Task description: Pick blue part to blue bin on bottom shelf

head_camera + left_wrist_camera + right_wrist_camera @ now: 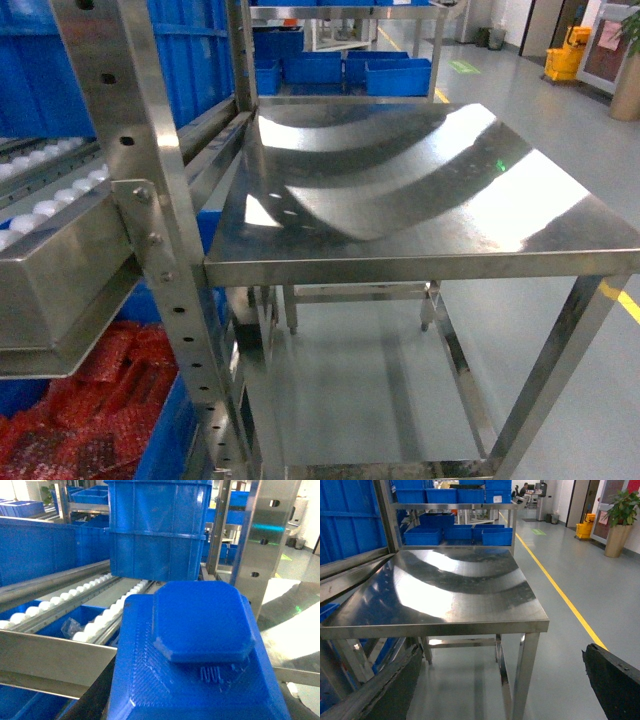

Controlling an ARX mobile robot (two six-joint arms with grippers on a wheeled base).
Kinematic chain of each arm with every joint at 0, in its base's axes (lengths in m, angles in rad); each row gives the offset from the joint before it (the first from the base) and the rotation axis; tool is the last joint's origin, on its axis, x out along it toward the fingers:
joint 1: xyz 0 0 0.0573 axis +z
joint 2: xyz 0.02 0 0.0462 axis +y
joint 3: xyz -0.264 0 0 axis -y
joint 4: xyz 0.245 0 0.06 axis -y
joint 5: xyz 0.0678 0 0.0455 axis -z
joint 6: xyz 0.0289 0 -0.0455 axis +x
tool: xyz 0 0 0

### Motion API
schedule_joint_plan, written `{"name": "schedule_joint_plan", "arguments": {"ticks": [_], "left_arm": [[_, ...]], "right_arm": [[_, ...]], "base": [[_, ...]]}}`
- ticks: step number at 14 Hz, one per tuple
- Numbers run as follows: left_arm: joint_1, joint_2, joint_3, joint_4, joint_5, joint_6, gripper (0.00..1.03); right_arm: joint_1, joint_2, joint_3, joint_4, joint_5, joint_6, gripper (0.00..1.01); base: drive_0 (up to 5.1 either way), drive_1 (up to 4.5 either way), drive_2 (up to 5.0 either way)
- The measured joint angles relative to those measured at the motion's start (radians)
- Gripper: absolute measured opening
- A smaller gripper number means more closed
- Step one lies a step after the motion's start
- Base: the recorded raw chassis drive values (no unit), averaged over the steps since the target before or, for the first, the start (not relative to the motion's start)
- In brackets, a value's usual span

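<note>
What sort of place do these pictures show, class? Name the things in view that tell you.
Probably a factory or warehouse floor: a roller rack carrying blue bins, a stainless-steel table, and a yellow line painted on the smooth grey floor.

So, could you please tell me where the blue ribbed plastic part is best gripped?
Probably on its raised flat-topped block, approached from above and closing across the block's straight opposite sides; the wider base slopes away.
</note>
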Motion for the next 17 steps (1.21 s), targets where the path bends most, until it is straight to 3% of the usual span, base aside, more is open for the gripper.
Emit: {"name": "schedule_joint_plan", "arguments": {"ticks": [17], "left_arm": [[0.0, 0.0, 0.0, 0.001, 0.0, 0.0, 0.43]], "right_arm": [[0.0, 0.0, 0.0, -0.001, 0.0, 0.0, 0.98]], "base": [[-4.8, 1.62, 3.2]]}}
